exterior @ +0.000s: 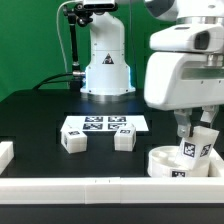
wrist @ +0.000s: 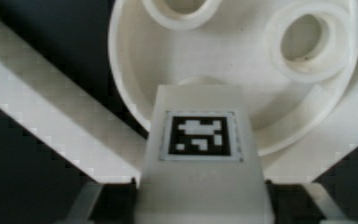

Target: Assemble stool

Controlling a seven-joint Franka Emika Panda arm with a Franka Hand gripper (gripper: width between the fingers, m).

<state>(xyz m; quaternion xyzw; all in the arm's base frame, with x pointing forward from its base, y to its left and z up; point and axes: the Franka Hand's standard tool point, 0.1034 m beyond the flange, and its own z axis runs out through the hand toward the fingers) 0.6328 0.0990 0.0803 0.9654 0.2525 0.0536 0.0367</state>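
The round white stool seat [exterior: 175,162] lies at the exterior view's front right, against the white border rail, with round holes in its face [wrist: 309,42]. A blocky white leg [exterior: 195,147] with a black-and-white tag [wrist: 199,135] stands tilted over the seat. My gripper [exterior: 193,127] is shut on this leg, a finger pressed to each of its sides. In the wrist view the leg [wrist: 202,150] fills the middle and reaches onto the seat's face. Two more tagged legs [exterior: 73,140] [exterior: 123,138] lie loose on the black table.
The marker board [exterior: 104,123] lies flat behind the two loose legs. A long white border rail [exterior: 90,187] runs along the front edge, with a short piece [exterior: 5,153] at the left. The arm's white base [exterior: 107,70] stands at the back.
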